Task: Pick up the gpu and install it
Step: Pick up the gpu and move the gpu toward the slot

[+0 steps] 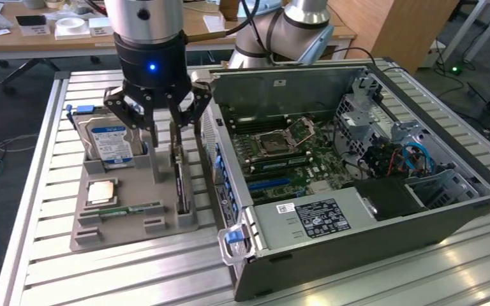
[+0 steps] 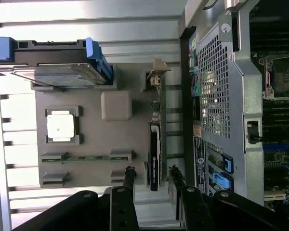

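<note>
Silver arm (image 1: 143,16) with grey joints; black cable (image 1: 247,9); black housing with a blue light (image 1: 151,65); black gripper (image 1: 165,131), linked fingers (image 2: 129,179), small screws.

The thin dark gpu (image 1: 181,185) stands on edge in the grey holder's (image 1: 122,224) slot

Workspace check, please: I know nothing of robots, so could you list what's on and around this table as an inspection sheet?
Surface: slatted metal table, with a grey holder tray on it.
Job's things: gpu on edge in the tray's slot; open computer case beside the tray.
Clutter: hard drive, processor chip and memory stick in the tray.
Grippers: gripper open, straddling the gpu, not clamped.
Cables: blue and orange cables inside the case.
Surroundings: wooden desk behind.
</note>
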You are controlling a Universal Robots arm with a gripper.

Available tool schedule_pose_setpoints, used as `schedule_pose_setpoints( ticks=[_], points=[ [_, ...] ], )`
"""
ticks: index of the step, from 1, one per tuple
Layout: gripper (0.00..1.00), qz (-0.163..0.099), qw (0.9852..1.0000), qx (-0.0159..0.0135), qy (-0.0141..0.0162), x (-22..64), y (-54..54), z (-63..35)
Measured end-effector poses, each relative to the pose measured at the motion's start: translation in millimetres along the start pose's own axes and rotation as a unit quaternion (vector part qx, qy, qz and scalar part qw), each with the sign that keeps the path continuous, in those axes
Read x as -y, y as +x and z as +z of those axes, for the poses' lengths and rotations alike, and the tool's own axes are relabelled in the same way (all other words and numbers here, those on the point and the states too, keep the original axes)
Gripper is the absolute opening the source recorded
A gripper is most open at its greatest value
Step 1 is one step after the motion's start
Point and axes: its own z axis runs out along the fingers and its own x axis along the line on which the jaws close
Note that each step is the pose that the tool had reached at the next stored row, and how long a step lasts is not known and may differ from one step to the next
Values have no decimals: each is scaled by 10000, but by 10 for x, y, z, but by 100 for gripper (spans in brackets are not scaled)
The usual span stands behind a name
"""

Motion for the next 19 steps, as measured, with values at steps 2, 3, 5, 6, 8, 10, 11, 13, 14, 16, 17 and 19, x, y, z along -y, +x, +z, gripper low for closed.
schedule_pose_setpoints(
  ticks=[2,3,5,6,8,10,11,13,14,16,17,19],
  points=[
    [42,0,10000,0,3,1,1,24],
    [42,0,10000,0,4,1,1,35],
    [42,0,10000,1,6,2,1,56],
    [42,0,10000,0,7,2,1,58],
    [42,0,10000,0,8,2,1,57],
    [42,0,10000,0,8,2,2,58],
    [42,0,10000,0,7,2,1,58],
    [42,0,10000,0,7,2,1,58],
    [42,0,10000,0,7,2,1,60],
    [42,0,10000,2,5,3,2,78],
    [42,0,10000,0,7,4,2,92],
    [42,0,10000,1,7,5,3,128]
  ],
)
